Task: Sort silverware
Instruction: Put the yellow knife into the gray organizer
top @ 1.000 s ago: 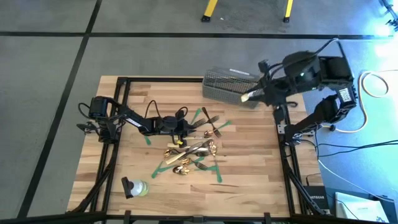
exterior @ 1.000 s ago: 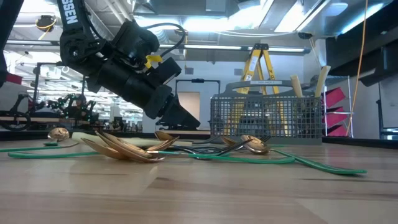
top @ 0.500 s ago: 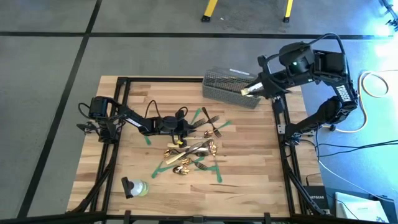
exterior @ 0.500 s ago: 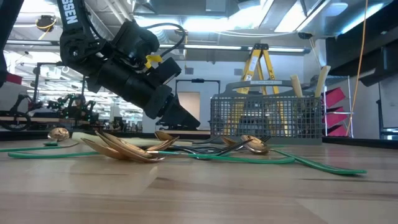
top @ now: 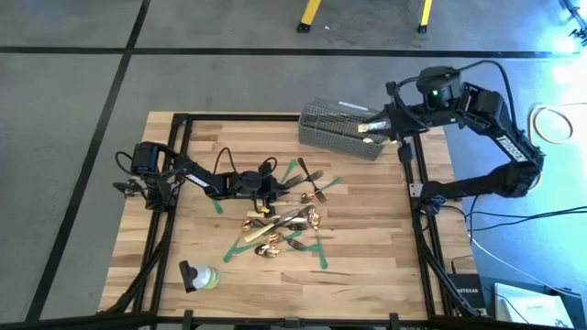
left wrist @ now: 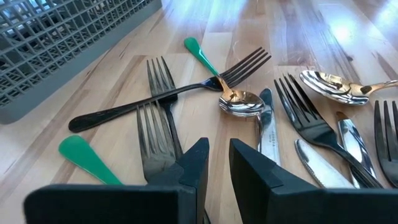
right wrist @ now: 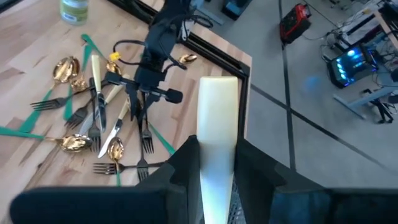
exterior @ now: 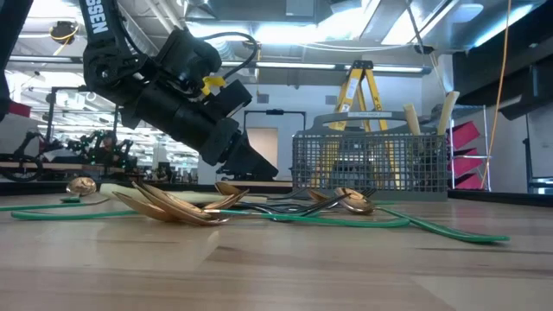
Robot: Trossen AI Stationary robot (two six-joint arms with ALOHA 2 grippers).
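A cream-handled knife [right wrist: 217,134] is clamped by the right end effector [top: 375,127] seemingly above the basket [top: 341,128], while the left end effector [left wrist: 214,167], fingers barely parted and empty, is lowered by the forks [left wrist: 163,118].

Two matte-black jointed robot arms [top: 197,174] trail looped black cables. White lettering and a yellow tag [exterior: 212,83] mark the left one. A green indicator light [top: 434,92] glows on the right.
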